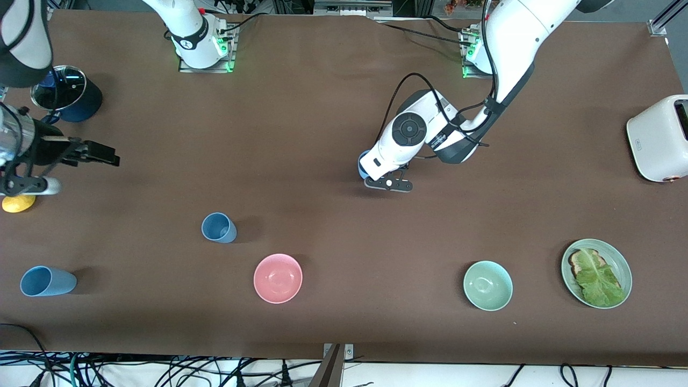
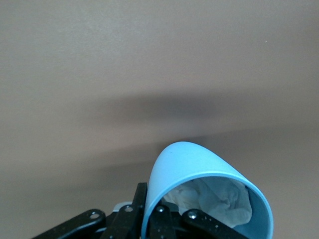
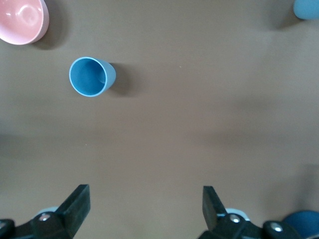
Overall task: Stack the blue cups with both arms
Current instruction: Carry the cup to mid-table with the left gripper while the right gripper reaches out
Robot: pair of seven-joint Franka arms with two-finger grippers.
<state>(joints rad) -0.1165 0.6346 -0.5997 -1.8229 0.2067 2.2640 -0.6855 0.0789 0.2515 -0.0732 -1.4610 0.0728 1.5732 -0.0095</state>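
The left tool (image 1: pixel 388 183) hangs low over the middle of the desk (image 1: pixel 322 107), clenched on a blue cup (image 1: pixel 363 164) that it holds upright; in the left wrist view that held cup (image 2: pixel 199 174) has something pale and crumpled inside it. The right tool (image 1: pixel 102 153) waits in the air over the right arm's end of the desk, fingers (image 3: pixel 75 204) spread wide and gripping nothing.

A white toaster (image 1: pixel 658 137) stands at the edge of the left arm's end. A dark-blue saucepan (image 1: pixel 67 94) with a glass lid sits near the corner at the right arm's end, by the bases. Toward the front edge lie a green plate (image 1: pixel 618 263) with toast and lettuce on it, a pink bowl (image 1: pixel 278 278) and a mint bowl (image 1: pixel 487 285), well apart.

A second cup (image 1: pixel 219 227) stands upright, mouth up, a little farther from the front edge than the pink bowl. A third cup (image 1: pixel 47 281) stands upright near the front corner at the right arm's end. A small yellow thing (image 1: pixel 18 203) lies at that end's edge, under the right arm.
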